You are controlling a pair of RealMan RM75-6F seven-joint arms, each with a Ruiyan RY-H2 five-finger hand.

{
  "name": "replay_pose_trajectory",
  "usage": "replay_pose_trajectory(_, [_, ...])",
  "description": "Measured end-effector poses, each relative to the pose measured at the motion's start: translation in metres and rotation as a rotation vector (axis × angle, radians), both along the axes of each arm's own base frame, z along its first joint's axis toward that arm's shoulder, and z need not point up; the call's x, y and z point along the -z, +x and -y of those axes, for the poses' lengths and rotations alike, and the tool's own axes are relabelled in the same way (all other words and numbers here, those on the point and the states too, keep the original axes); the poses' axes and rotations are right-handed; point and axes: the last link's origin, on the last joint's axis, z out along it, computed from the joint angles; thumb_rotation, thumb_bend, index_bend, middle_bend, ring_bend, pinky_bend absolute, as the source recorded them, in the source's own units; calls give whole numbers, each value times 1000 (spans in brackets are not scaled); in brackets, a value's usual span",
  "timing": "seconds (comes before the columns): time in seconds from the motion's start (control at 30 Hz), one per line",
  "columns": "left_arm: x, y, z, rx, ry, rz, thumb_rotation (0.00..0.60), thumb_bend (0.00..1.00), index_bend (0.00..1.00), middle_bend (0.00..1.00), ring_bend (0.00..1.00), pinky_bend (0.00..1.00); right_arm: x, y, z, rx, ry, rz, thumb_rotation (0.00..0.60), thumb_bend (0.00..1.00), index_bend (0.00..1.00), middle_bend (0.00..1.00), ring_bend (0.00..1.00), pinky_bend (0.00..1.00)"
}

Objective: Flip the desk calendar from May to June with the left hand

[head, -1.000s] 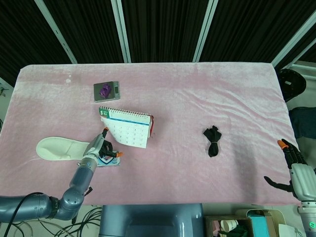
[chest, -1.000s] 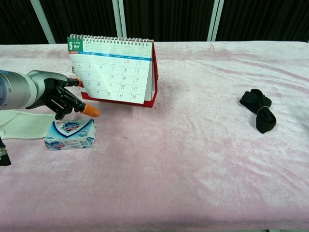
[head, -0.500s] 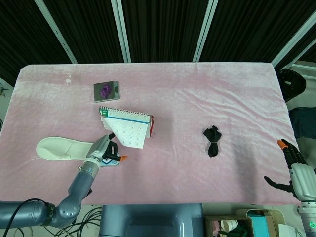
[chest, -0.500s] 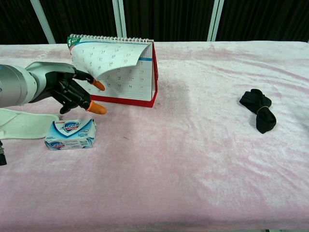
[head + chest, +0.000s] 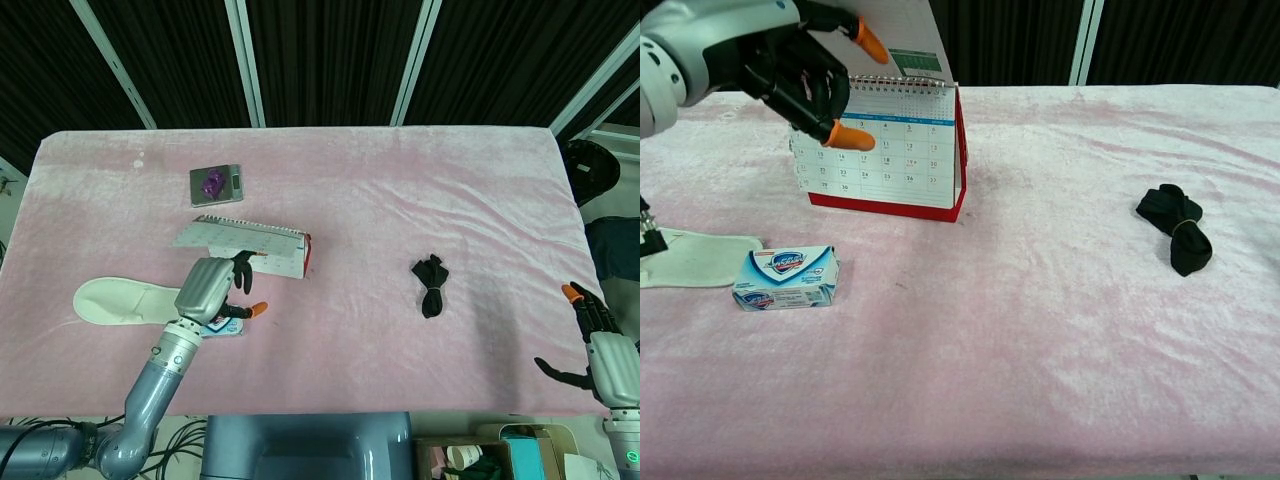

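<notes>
The red-based desk calendar (image 5: pixel 885 150) stands left of the table's centre, also seen from above (image 5: pixel 270 250). Its May page (image 5: pixel 902 35) is swung up above the spiral binding and stands nearly upright. The page now facing forward is a fresh grid of dates. My left hand (image 5: pixel 790 60) is raised in front of the lifted page, fingers spread, one orange fingertip (image 5: pixel 870 40) against the sheet; I see no pinch. From above, the left hand (image 5: pixel 210 287) hangs over the calendar's front. My right hand (image 5: pixel 600 335) rests open at the table's right edge.
A blue-and-white soap box (image 5: pixel 787 278) lies in front of the calendar, a white slipper (image 5: pixel 690 257) to its left. A black bundled strap (image 5: pixel 1175 225) lies at the right. A small scale with a purple object (image 5: pixel 216 184) sits behind the calendar.
My left hand has risen from table height to above the calendar, carrying the May page up and over the spiral. The page behind it is now uncovered. My right hand has not moved.
</notes>
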Motion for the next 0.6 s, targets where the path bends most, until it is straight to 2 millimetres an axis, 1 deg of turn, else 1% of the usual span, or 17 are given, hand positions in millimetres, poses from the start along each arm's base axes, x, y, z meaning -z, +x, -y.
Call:
replay_pose_trajectory(0.03, [-2, 3, -1, 27, 24, -28, 600, 155, 151, 484, 392, 440, 0, 0, 0, 1, 0, 0, 600, 84, 0, 0, 0, 100])
replay_pose_trajectory(0.13, [-5, 12, -8, 85, 83, -104, 600, 128, 42, 327, 245, 286, 0, -1, 1, 6, 1, 2, 600, 84, 0, 0, 0, 100])
replay_pose_trajectory(0.2, [-7, 17, -14, 114, 116, -154, 600, 103, 4, 258, 184, 218, 0, -1, 1, 7, 1, 3, 600, 84, 0, 0, 0, 100])
replay_pose_trajectory(0.3, [-7, 24, -25, 144, 157, -243, 600, 74, 0, 199, 130, 162, 0, -1, 2, 11, 3, 5, 600, 85, 0, 0, 0, 100])
replay_pose_trajectory(0.43, [-6, 30, -44, 141, 179, -358, 600, 21, 0, 96, 41, 70, 1, -1, 2, 14, 5, 9, 600, 85, 0, 0, 0, 100])
replay_pose_trajectory(0.5, [-5, 31, -53, 133, 185, -405, 600, 7, 0, 74, 22, 58, 1, -1, 2, 17, 6, 11, 600, 85, 0, 0, 0, 100])
replay_pose_trajectory(0.6, [-3, 32, -68, 109, 184, -477, 600, 1, 0, 68, 15, 45, 2, -1, 2, 19, 5, 11, 600, 84, 0, 0, 0, 100])
